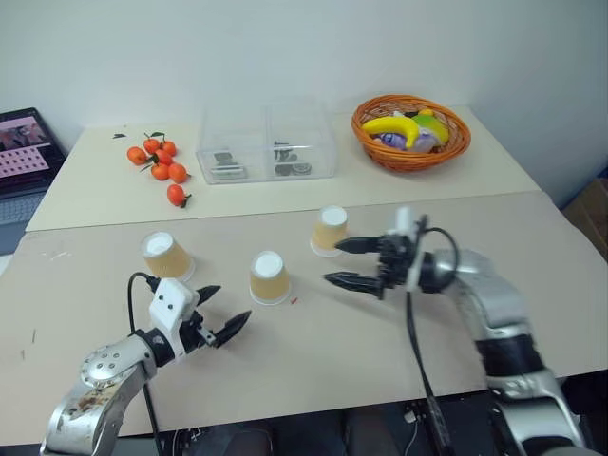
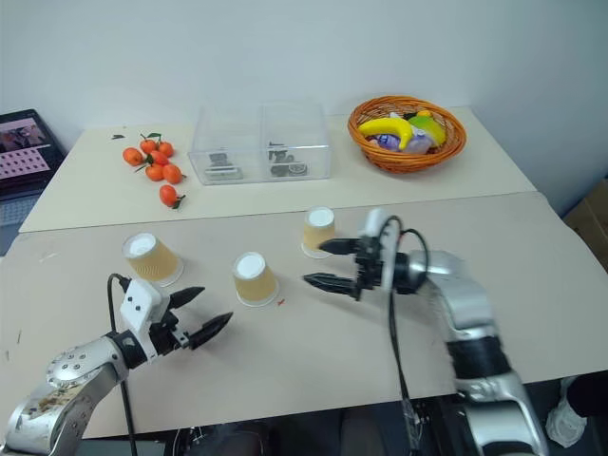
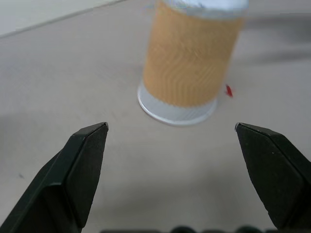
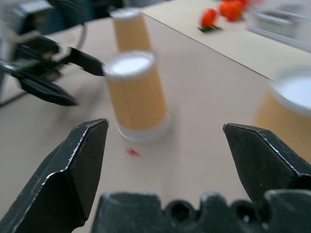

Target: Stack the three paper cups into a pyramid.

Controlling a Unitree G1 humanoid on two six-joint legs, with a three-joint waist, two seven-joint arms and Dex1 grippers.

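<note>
Three paper cups [image 1: 269,276] stand upside down, apart on the table [image 1: 532,247]: 9, centre, 1 o'clock. Both my claws, left [image 1: 220,313] & right [image 1: 348,262], gape empty. Cups prob. light, crushable; I'd pinch mid-wall gently.

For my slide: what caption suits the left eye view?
Open grippers, left and right, flank three separate upside-down paper cups.

All 3 paper cups [image 1: 269,277] are tan-orange w/ fine ribbed sides, white rims & bases. My fingers [image 3: 77,170] are black; left wrist block [image 1: 174,306] is white. Table [image 1: 313,351] is plain beige w/ a tiny red speck [image 1: 294,300]. Orange wicker basket [image 1: 410,133] holds a yellow banana [image 1: 391,124]. Bright orange fruits [image 1: 160,161] w/ green leaves.
</note>
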